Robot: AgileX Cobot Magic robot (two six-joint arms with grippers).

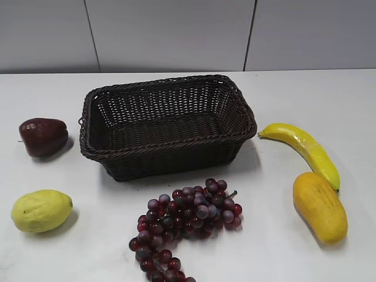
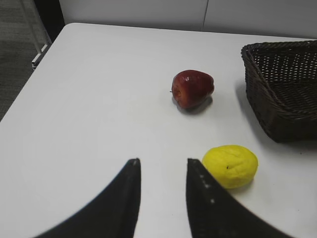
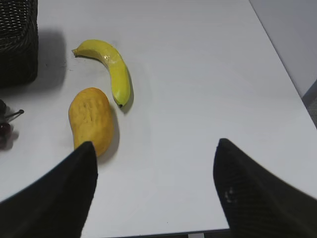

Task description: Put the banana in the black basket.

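The banana (image 1: 305, 149) lies flat on the white surface (image 1: 294, 94) at about 3 o'clock from the black basket (image 1: 167, 125), its greenish stem end just beside the basket's right rim and not touching it. The mango (image 1: 320, 206) lies just beside the banana's far tip, at roughly 4 o'clock from the basket. A bunch of dark red grapes (image 1: 185, 220) sits at 6 o'clock, near the basket's front wall. A dark red apple (image 1: 43, 136) rests at 9 o'clock and a lemon (image 1: 41, 210) at 8 o'clock, both clear of the basket. Basket interior shows only weave. Left pincer (image 2: 162, 171): parted by a narrow gap, nothing held, above bare surface beside the lemon. Right pincer (image 3: 154, 158): spread wide, nothing held, with the mango by its left finger and the banana beyond, apart from it.
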